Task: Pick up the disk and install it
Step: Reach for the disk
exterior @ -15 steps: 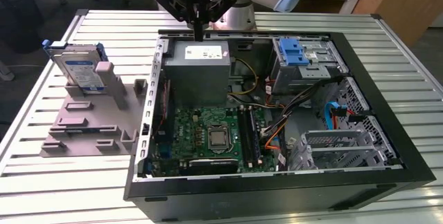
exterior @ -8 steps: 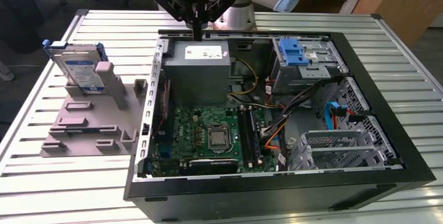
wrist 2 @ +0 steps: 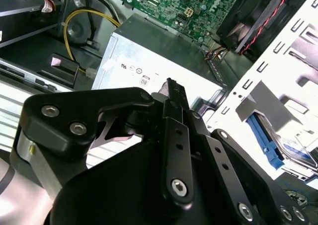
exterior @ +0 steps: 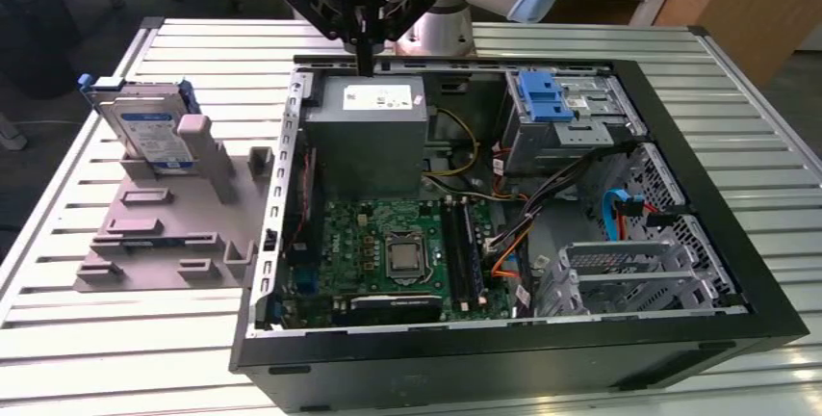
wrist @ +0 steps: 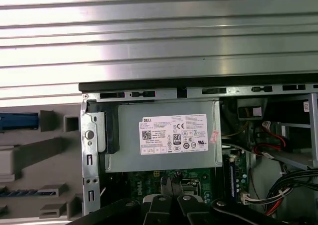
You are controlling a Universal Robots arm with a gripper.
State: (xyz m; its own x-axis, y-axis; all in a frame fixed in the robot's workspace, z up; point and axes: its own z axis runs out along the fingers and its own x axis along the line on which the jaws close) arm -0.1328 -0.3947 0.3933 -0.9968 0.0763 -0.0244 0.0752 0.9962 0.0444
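**Black claw clenched and empty over the case, disk upright in its rack**

The claw (exterior: pixel 368 67) is seen clenched, its fingers (wrist 2: pixel 175 115) pressed together with nothing held between them. It is pointed down over the grey metal box (exterior: pixel 372 122) at the back of the open computer case (exterior: pixel 719 185). In both wrist views the same box is seen beneath the closed tips.

Several risks can be judged from here. The case wall lies between the claw and its target, and it could be clipped if the claw were carried across too low. With the fingers shut, the target would be pushed or toppled rather than gripped. A rack post (exterior: pixel 195 137) stands just beside it, so little room is left for fingers on that side. Loose cables (exterior: pixel 565 185) inside the case could be snagged when anything is lowered in.

The disk (exterior: pixel 145 132) is found well apart from the claw. It is outside the case, toward the exterior view's left. It is stood on edge in a grey rack (exterior: pixel 154 233) set on the slatted metal table (exterior: pixel 77 339).
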